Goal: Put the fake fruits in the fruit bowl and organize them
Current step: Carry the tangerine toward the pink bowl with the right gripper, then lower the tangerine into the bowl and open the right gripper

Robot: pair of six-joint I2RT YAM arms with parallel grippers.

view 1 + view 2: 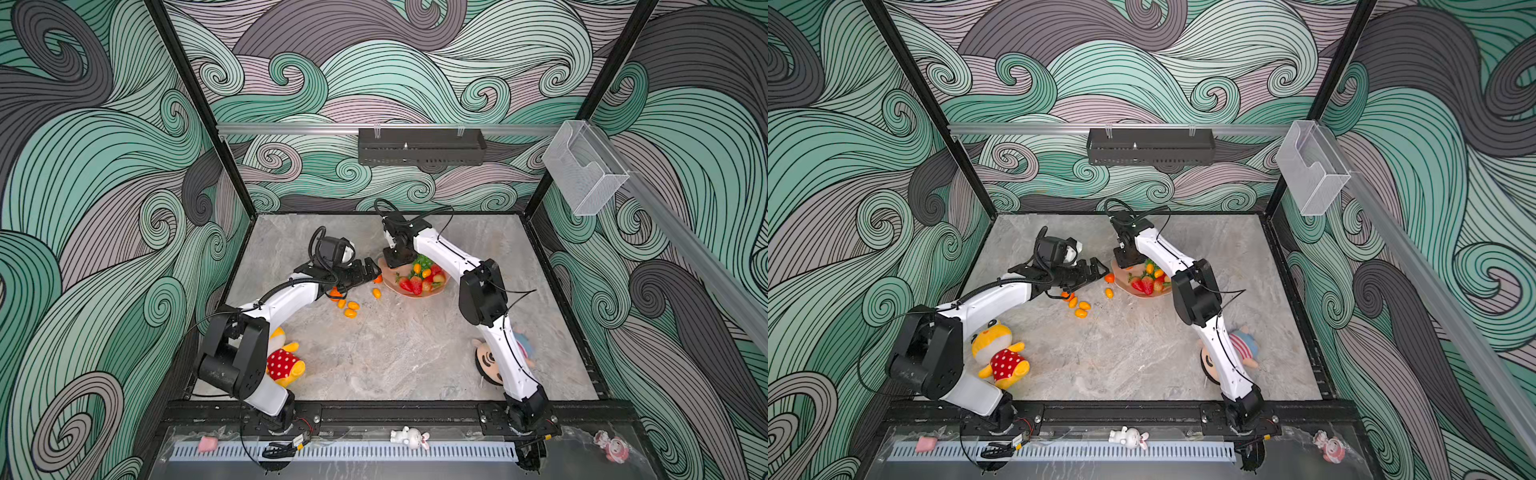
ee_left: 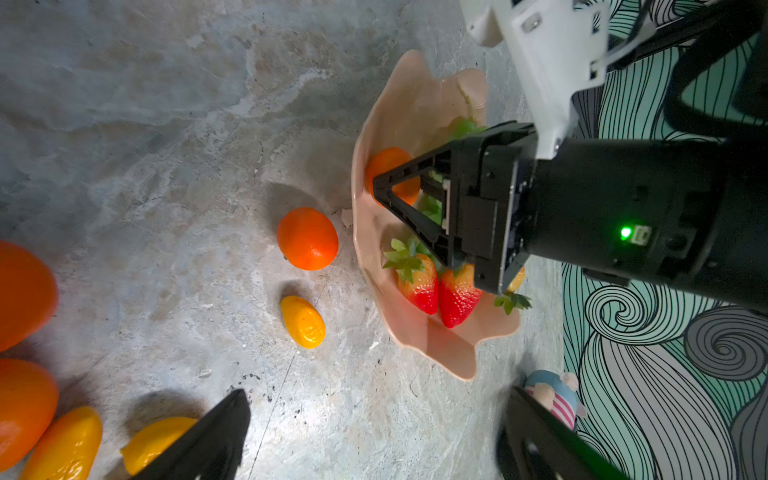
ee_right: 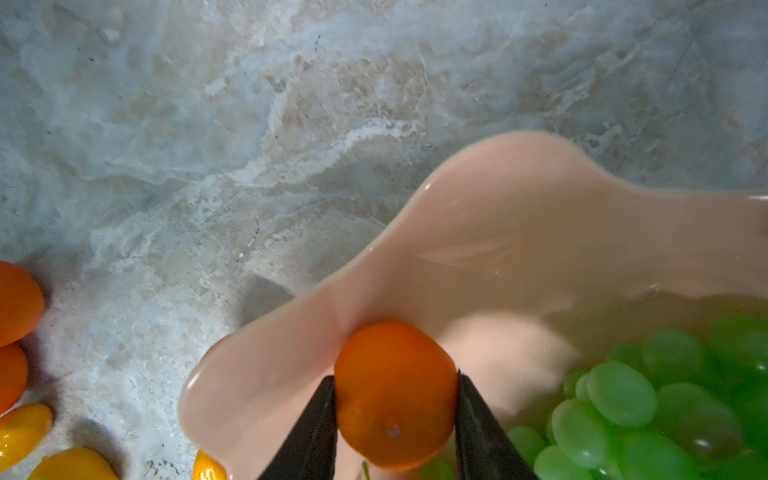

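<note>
The right gripper [image 3: 395,376] pinches a tangerine [image 3: 392,411] inside the fruit bowl [image 3: 519,199], perhaps touching its wall; the left gripper [image 2: 378,395] gapes empty.

A yellow plush toy [image 1: 998,353] in red polka dots lies front-left on the marble worktop [image 1: 1121,357]. A striped-top doll [image 1: 1244,345] lies front-right. A clear box [image 1: 1312,166] hangs on the right rail.

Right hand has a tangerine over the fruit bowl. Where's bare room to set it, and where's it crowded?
Free: inside the fruit bowl, the bare pink slope between its wavy rim and the green grapes, just ahead of the tangerine in the right hand. Crowded: the side packed with grapes and strawberries.
</note>
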